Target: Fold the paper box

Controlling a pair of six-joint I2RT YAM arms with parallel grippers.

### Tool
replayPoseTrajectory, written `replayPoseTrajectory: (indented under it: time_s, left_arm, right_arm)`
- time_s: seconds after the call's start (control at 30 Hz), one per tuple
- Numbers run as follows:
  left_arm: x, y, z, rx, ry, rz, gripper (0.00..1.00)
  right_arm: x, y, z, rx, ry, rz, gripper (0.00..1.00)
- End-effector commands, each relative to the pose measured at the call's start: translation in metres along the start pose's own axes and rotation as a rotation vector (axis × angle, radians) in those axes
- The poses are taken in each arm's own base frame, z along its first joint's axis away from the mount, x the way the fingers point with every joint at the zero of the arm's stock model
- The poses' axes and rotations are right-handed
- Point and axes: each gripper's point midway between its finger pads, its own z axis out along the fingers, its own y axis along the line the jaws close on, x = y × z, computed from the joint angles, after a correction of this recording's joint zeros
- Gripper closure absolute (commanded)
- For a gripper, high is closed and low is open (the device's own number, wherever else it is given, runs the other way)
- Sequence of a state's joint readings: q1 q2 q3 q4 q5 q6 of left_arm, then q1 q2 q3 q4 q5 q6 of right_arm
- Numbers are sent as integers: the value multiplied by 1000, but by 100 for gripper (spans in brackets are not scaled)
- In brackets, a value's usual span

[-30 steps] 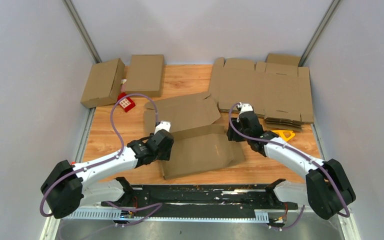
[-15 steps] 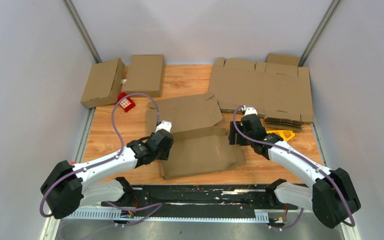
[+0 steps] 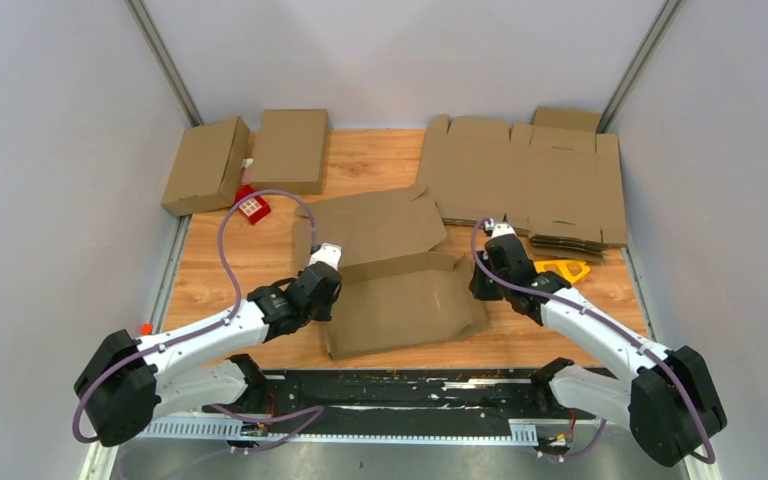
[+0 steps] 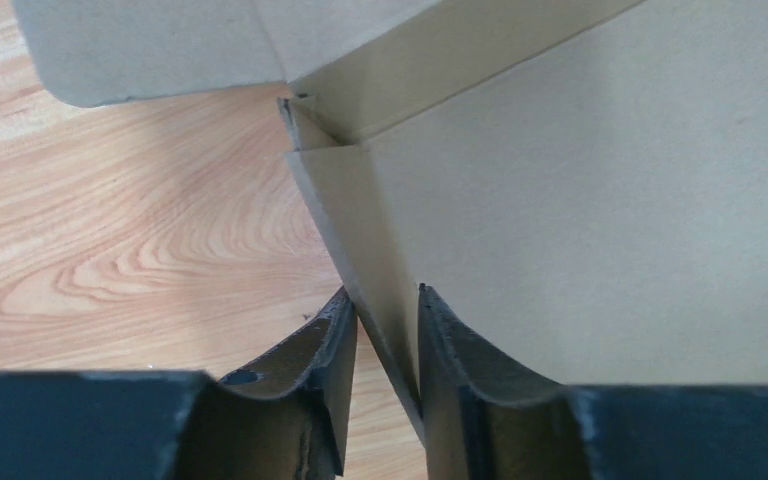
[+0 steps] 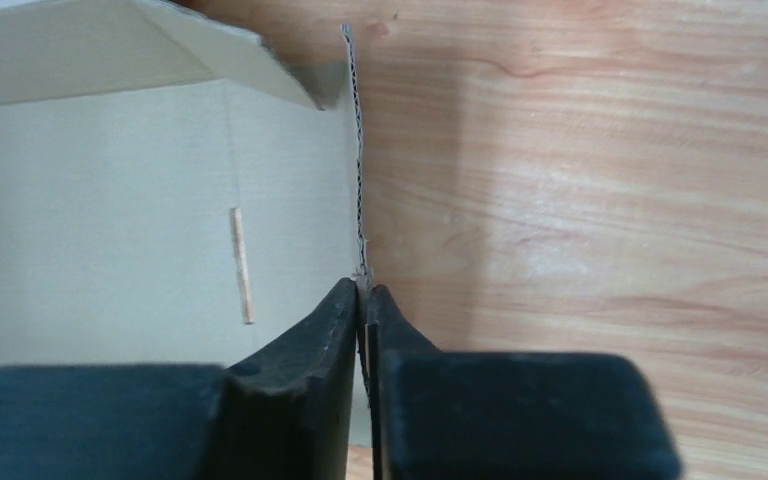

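Right wrist, right claw (image 5: pixel 365 292) pinching paper box (image 5: pixel 110 200) side wall

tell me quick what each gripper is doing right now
left gripper: open, jaws astride a flap of the cardboard box
right gripper: shut on the box's opposite flap
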State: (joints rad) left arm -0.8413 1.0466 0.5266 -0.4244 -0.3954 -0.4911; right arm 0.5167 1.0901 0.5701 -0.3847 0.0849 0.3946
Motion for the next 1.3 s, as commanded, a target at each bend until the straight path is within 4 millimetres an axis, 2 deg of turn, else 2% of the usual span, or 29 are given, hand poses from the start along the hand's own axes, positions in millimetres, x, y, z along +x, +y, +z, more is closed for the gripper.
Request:
replayPoseTrajectory:
  time_s: [0.0, 0.1, 0.17, 0.27, 0.3, 0.47, 0.53, 0.8, 0.9, 1.2, 1.27]
  left_arm:
    - [-10, -3, 4, 7, -41, 2, 67]
    - [-12, -8, 4, 21, -27, 9, 74]
    - [-13, -10, 4, 25, -18, 10, 76]
    - [-13, -7, 7, 2, -19, 8, 84]
    - [-13, -6, 7, -2, -19, 13, 87]
    - [-14, -8, 8, -5, -14, 5, 89]
    - [-15, -10, 9, 2, -13, 5, 93]
    - [-11, -17, 13, 30, 7, -1, 93]
    - [-13, -17, 12, 27, 1, -10, 91]
    - [-12, -20, 11, 50, -6, -29, 90]
    - [-12, -21, 11, 55, -5, -29, 89]
  right_arm:
    - [-12, 11, -13, -45, -31, 5, 99]
    - [-17, 14, -22, -62, -47, 4, 100]
    - [-23, 23, -28, -105, -63, 19, 100]
    - [-30, 44, -36, -204, -62, 33, 100]
    - [-33, 49, -38, -229, -61, 37, 100]
    - [-37, 67, -38, -313, -43, 53, 100]
    - [-38, 75, -37, -349, -43, 62, 100]
    - [-37, 87, -35, -402, -21, 52, 100]
    - [-31, 104, -38, -478, -1, 0, 98]
    - [-27, 120, -28, -476, 41, -28, 94]
    - [-26, 122, -27, -481, 47, -34, 88]
